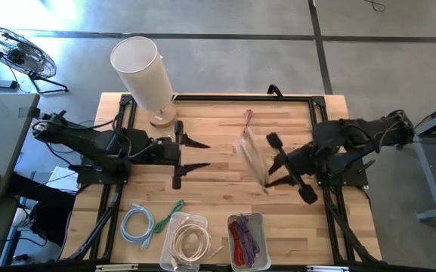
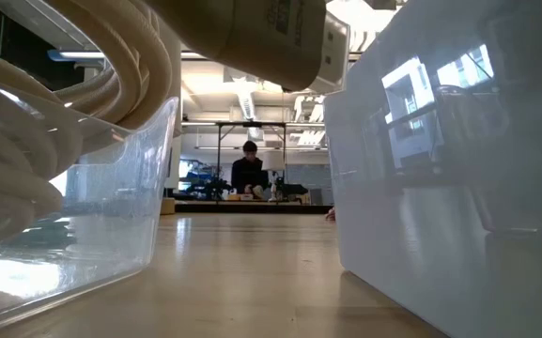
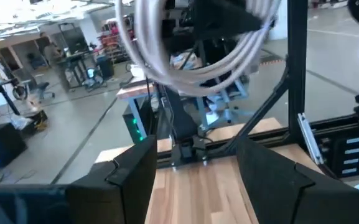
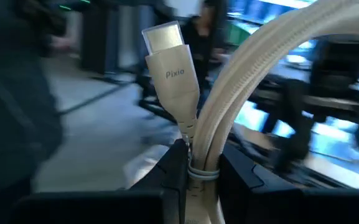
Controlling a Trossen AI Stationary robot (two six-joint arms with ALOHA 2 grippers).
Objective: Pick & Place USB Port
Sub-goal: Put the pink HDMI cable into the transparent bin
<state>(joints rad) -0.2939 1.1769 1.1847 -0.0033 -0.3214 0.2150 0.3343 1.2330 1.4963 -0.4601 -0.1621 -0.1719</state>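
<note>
A cream USB cable (image 1: 252,155), coiled into a bundle and ending in a cream plug (image 4: 170,68), is in my right gripper (image 1: 268,165), over the middle of the table and right of centre. My right gripper (image 4: 198,177) is shut on the bundle. The left wrist view shows the same cable (image 3: 195,46) raised above the tabletop. My left gripper (image 1: 200,155) hovers open over the table's left half and points at the cable; its fingers (image 3: 129,180) hold nothing. My right gripper pinches the coiled cable between its two fingers at the tied neck (image 4: 196,169) of the bundle, just behind the plug. The plug and the cable loops (image 4: 254,93) stick out past the fingertips. The bundle is lifted clear of the table.
At the near edge stand a clear bin with a white cable (image 1: 190,242) and a bin with red and purple cables (image 1: 246,240). A blue cable (image 1: 138,224) and a green cable (image 1: 168,211) lie left of them. A red cable (image 1: 246,117) and a white cylinder (image 1: 143,69) are farther back.
</note>
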